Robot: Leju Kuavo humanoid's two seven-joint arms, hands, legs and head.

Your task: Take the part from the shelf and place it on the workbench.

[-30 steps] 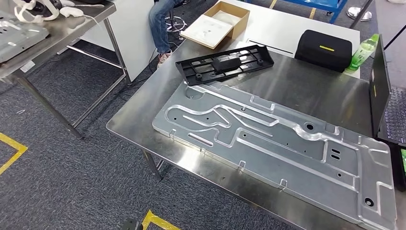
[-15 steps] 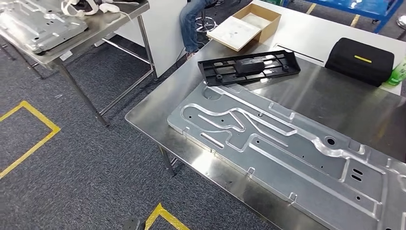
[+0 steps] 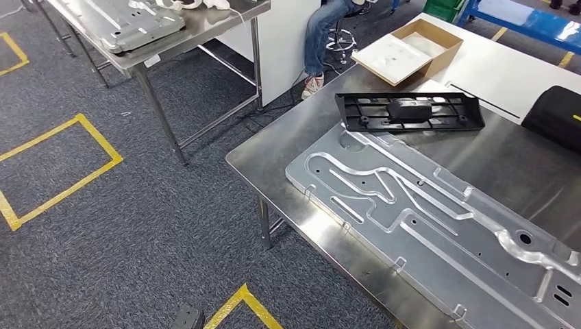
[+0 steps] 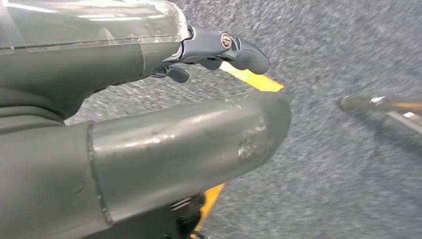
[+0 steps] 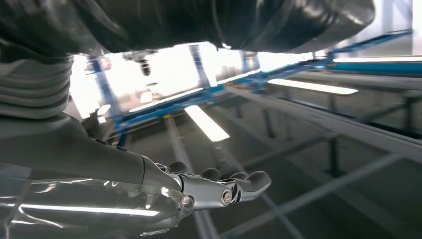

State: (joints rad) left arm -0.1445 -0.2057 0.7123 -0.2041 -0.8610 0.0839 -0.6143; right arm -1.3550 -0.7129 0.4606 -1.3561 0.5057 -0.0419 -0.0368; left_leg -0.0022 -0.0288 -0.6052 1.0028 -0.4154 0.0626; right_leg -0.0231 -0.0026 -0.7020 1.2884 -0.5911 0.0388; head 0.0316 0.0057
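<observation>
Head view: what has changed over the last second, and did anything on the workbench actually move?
The camera has swung left: the whole scene slides right in the picture, the second table and yellow floor tape come further in, and the green bottle and laptop leave. Nothing was grasped or released. The black plastic part, metal panel and cardboard box keep their places on the workbench.

We see the head view evenly lit from overhead and sharp throughout, with soft shadows under the steel workbench (image 3: 274,154) and pale sheen on the large stamped aluminium panel (image 3: 438,219). In the left wrist view the grey carpet (image 4: 348,174) is smeared by motion blur, and the close grey thumb (image 4: 189,144) is soft. In the right wrist view, bright ceiling light strips (image 5: 206,122) blow out to white, and the blue frame beams (image 5: 278,74) blur.
</observation>
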